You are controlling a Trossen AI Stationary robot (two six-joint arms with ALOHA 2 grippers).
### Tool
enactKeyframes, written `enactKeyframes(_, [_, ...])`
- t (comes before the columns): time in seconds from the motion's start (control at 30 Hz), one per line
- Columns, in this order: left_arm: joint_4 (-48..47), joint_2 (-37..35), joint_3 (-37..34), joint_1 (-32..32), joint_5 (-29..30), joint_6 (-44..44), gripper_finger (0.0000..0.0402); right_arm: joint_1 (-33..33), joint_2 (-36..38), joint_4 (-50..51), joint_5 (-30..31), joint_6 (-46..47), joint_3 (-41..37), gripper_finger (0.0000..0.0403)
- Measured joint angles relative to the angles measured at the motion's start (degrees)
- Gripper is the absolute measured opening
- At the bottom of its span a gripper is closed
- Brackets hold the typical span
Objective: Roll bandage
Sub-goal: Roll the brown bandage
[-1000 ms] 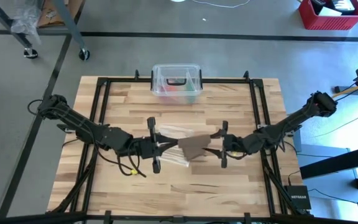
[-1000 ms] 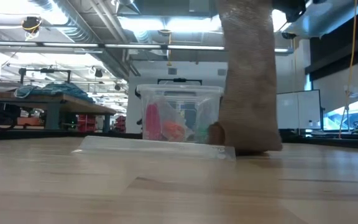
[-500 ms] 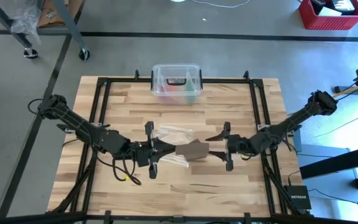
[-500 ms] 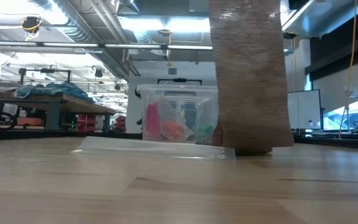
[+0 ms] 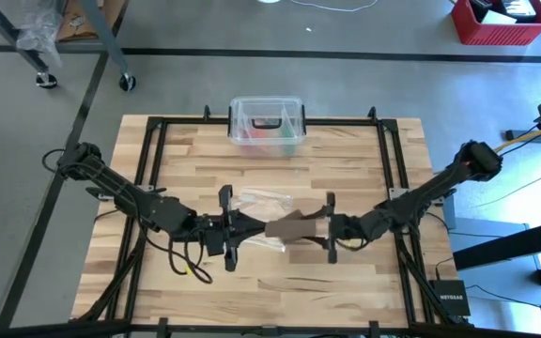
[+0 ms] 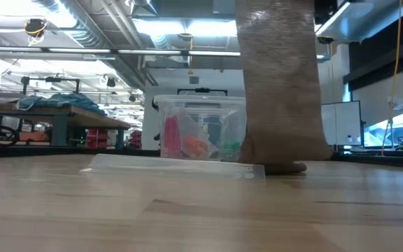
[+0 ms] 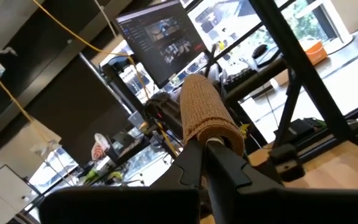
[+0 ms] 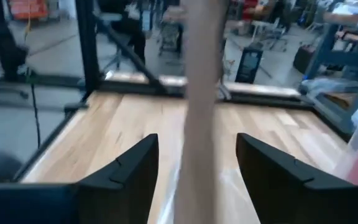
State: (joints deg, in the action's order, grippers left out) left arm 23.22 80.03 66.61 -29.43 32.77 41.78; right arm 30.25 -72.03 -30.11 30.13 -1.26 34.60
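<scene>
The bandage [image 5: 289,228] is a brown strip held up over the middle of the table between my two grippers. In the low view it hangs as a broad band [image 6: 282,84]. My left gripper [image 5: 259,228] reaches in level from the table's left and is shut on the bandage's upper end. My right gripper [image 5: 319,228] comes level from the table's right and is open. In the right wrist view its fingers [image 8: 129,171] stand on either side of the hanging strip [image 8: 197,93], and I see no touch. My left gripper [image 7: 211,144] has the bandage's upper end [image 7: 207,118] wrapped over its shut fingertips, like a small roll on them. The fingers come level from the table's left, across the strip. The strip hangs below them, and its lower end [image 6: 278,166] rests on the table.
A clear plastic bag [image 5: 263,202] lies flat on the table under and beside the bandage. A clear plastic box [image 5: 267,122] with a black handle and coloured contents stands at the far edge. Black frame rails [image 5: 158,150] run along the table's left and right sides.
My left gripper has swung a little and moved slightly toward the table's near side, and the hanging bandage has turned its broad face more toward the low camera. My right gripper has drawn back a little toward the table's right, then come toward the left, closer to the bandage.
</scene>
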Motion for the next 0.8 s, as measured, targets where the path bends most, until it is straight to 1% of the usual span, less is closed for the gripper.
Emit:
enactKeyframes(0.07, [0.0,0.0,0.0,-0.2,0.0,-0.5,0.0,-0.1,-1.2,-1.8,-1.3,-0.2,0.0,0.0216])
enactKeyframes(0.2, [-0.2,0.0,0.0,-0.2,0.0,-1.0,0.0,-0.8,-3.6,-2.8,-2.9,3.8,0.0,0.0216])
enactKeyframes(0.3, [0.0,0.0,0.0,-0.2,0.0,-0.6,0.0,-1.2,-5.3,-3.2,-2.3,0.8,0.0,0.0207])
enactKeyframes(0.4, [-0.1,0.0,0.0,-0.2,0.0,-0.4,0.0,-1.4,-6.4,-3.9,-3.1,-2.0,0.0,0.0168])
enactKeyframes(0.5, [0.1,0.0,0.0,-0.2,0.0,0.4,0.0,-1.4,-6.7,-4.2,-3.8,-3.5,0.0,0.0104])
enactKeyframes(0.6, [0.0,0.0,0.0,-0.2,0.0,0.3,0.0,-1.4,-6.7,-4.4,-3.8,-6.3,0.0,0.0028])
enactKeyframes(0.63, [0.1,0.1,0.0,-0.2,0.0,0.3,0.0,-1.4,-6.7,-4.7,-3.7,-7.8,0.0,0.0015])
enactKeyframes(0.67, [0.2,0.1,0.0,-0.1,0.0,0.3,0.0,-1.4,-6.7,-5.4,-3.7,-8.7,0.0,0.001])
enactKeyframes(0.8, [1.2,0.1,0.0,0.1,0.0,-0.3,0.0,-1.4,-6.6,-6.0,-3.7,-9.5,0.0,0.0025])
